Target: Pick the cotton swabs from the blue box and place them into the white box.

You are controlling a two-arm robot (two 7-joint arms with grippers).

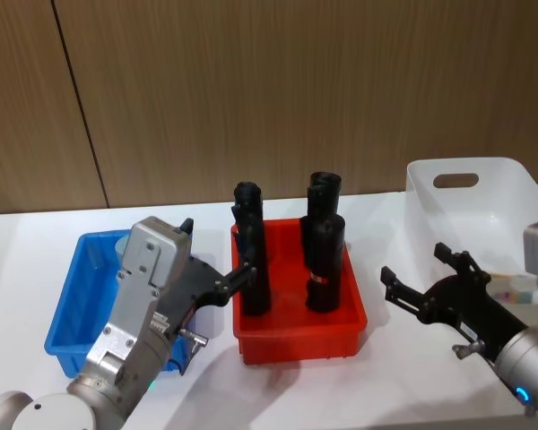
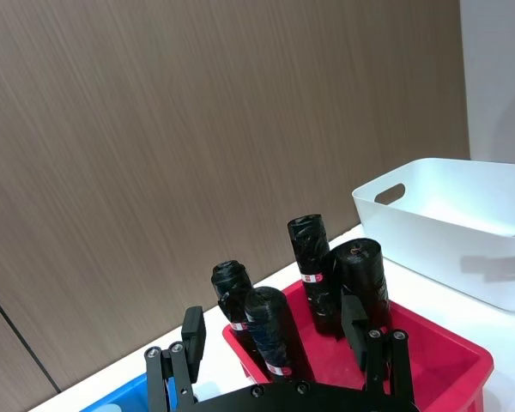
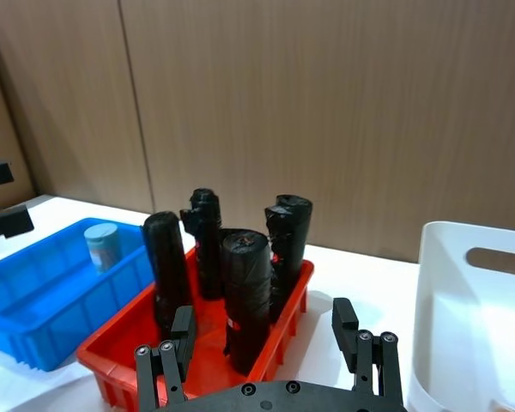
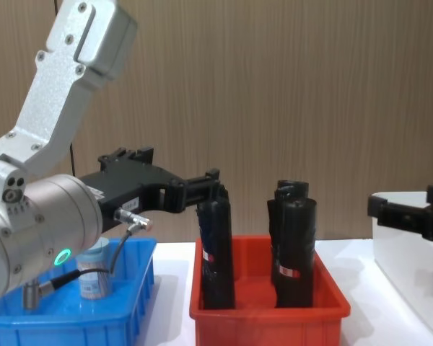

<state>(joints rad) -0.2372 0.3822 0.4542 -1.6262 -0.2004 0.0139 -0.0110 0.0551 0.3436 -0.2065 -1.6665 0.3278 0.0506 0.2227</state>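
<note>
The left gripper (image 2: 273, 311), fingers apart and empty, hangs over the blue box (image 1: 67, 333) beside tall black cylinders (image 1: 325, 260) in the red bin (image 1: 296, 348). Turning down for the jar of cotton swabs (image 3: 102, 246) standing in that box could topple one. The jar is smooth, round plastic and likely slippery. The right gripper (image 3: 263, 313), also apart, moves near the translucent white box (image 1: 520, 193).

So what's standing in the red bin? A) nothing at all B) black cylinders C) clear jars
B: four black cylinders stand upright inside the red bin.
</note>
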